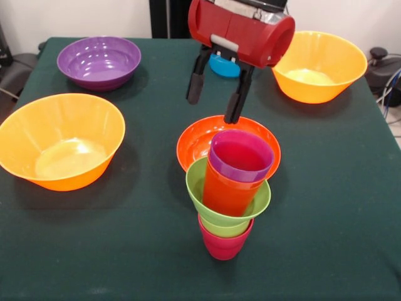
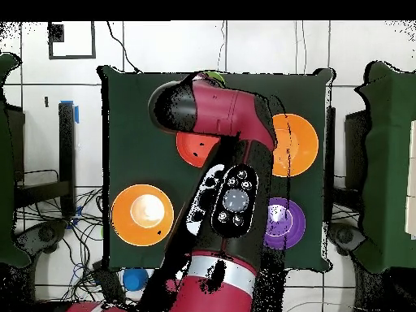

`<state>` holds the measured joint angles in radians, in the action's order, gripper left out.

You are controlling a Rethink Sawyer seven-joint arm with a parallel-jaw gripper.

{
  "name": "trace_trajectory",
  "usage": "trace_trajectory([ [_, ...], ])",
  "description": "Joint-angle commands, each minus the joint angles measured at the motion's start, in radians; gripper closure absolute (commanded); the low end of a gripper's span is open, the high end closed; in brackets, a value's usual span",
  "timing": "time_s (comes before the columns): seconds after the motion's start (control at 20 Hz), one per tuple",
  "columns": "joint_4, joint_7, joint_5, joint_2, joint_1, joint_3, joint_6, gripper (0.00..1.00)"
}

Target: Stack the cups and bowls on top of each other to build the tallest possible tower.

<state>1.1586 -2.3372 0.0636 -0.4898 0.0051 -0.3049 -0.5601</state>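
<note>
Front view: hand [image 1: 213, 100] hangs wide open, empty, above red-orange bowl [image 1: 195, 139] at desk [image 1: 125, 251] centre. Tower [image 1: 230, 194] just in front: crimson cup, lime green, orange-red, purple cup [image 1: 240, 157] on top. Orange bowls [image 1: 59, 141] left and far right, purple bowl [image 1: 99, 61] far left. No readable writing.

The arm [image 2: 231, 162] covers mid-table; orange bowls sit at 8 [image 2: 142, 214] and 2 [image 2: 296, 142], a purple bowl [image 2: 286, 223] at 4.
</note>
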Motion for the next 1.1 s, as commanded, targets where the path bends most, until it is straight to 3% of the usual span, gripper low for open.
trace_trajectory([
  [0.05, -0.035, -0.016, -0.035, 0.091, 0.002, 0.082, -0.048, 0.00],
  [1.1, -0.092, 0.005, -0.042, 0.134, -0.004, 0.079, -0.061, 0.00],
])
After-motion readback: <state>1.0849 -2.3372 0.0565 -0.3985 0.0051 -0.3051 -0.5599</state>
